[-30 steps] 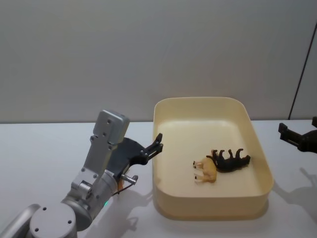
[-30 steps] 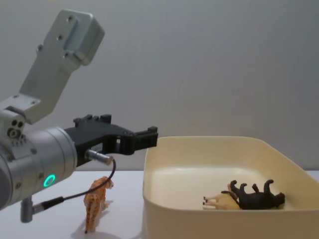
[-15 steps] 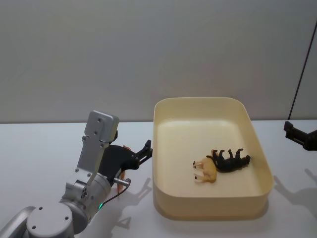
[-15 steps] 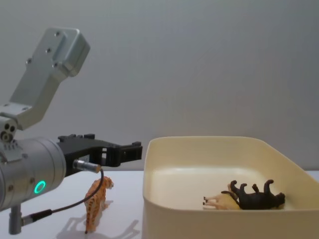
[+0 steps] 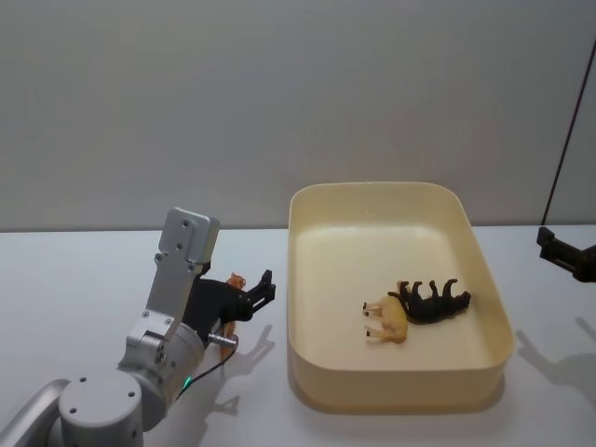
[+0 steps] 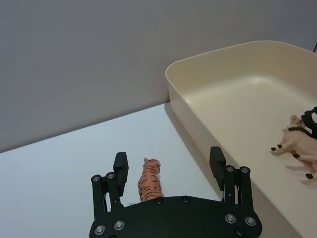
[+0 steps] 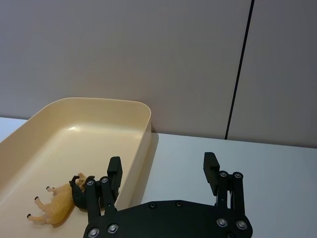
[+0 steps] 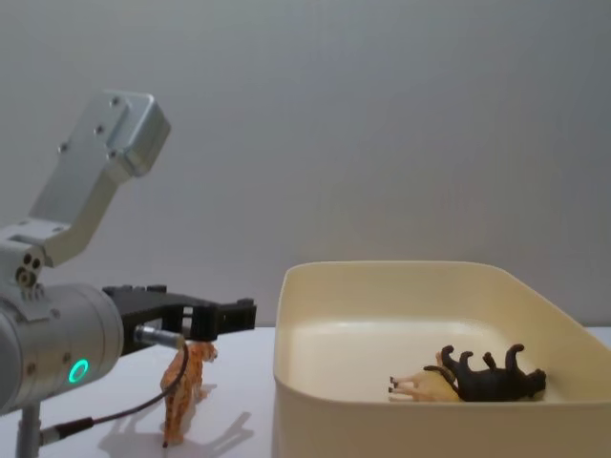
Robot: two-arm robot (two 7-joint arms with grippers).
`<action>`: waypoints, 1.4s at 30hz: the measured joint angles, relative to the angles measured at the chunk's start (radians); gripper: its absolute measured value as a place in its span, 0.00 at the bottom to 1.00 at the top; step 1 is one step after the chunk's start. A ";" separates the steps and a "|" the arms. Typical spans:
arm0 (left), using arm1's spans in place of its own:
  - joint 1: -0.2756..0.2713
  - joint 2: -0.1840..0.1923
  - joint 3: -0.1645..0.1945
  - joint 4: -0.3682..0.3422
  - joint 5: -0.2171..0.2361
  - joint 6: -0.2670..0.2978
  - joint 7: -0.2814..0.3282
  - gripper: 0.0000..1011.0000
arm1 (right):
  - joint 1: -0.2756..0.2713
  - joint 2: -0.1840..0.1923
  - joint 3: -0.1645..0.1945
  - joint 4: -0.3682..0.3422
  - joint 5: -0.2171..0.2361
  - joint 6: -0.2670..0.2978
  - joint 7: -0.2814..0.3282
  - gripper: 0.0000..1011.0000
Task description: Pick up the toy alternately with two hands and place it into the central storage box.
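Observation:
An orange striped tiger toy (image 8: 184, 389) stands upright on the white table left of the cream storage box (image 5: 491, 368). My left gripper (image 6: 168, 164) is open and hovers just above and around the tiger (image 6: 149, 180), its fingers on either side without touching. The tiger's head (image 5: 237, 280) peeks past the left gripper (image 5: 261, 288). A tan animal (image 5: 386, 319) and a black animal (image 5: 435, 300) lie on their sides inside the box. My right gripper (image 7: 163, 169) is open and empty, held off to the right of the box (image 7: 143, 136).
The box's left wall (image 8: 286, 382) stands close to the tiger's right side. A grey wall (image 5: 279, 93) runs behind the table. White table surface (image 5: 74, 279) spreads to the left of my left arm.
My left gripper has pulled back from the box's left rim and dropped lower, coming down over the tiger. The right gripper has drawn slightly farther right.

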 joint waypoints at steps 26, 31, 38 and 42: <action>-0.010 -0.042 -0.019 0.093 -0.085 0.055 0.070 0.99 | -0.002 0.002 0.002 -0.001 0.002 0.000 -0.001 0.99; -0.016 -0.053 -0.024 0.117 -0.110 0.048 0.073 0.98 | -0.002 0.001 0.002 -0.001 0.002 0.000 -0.001 0.99; -0.020 -0.061 -0.028 0.135 -0.130 0.042 0.074 0.80 | -0.002 0.001 0.002 -0.001 0.002 0.000 -0.001 0.99; -0.021 -0.063 -0.029 0.142 -0.136 0.041 0.074 0.70 | -0.002 0.001 0.002 -0.002 0.002 0.000 -0.001 0.99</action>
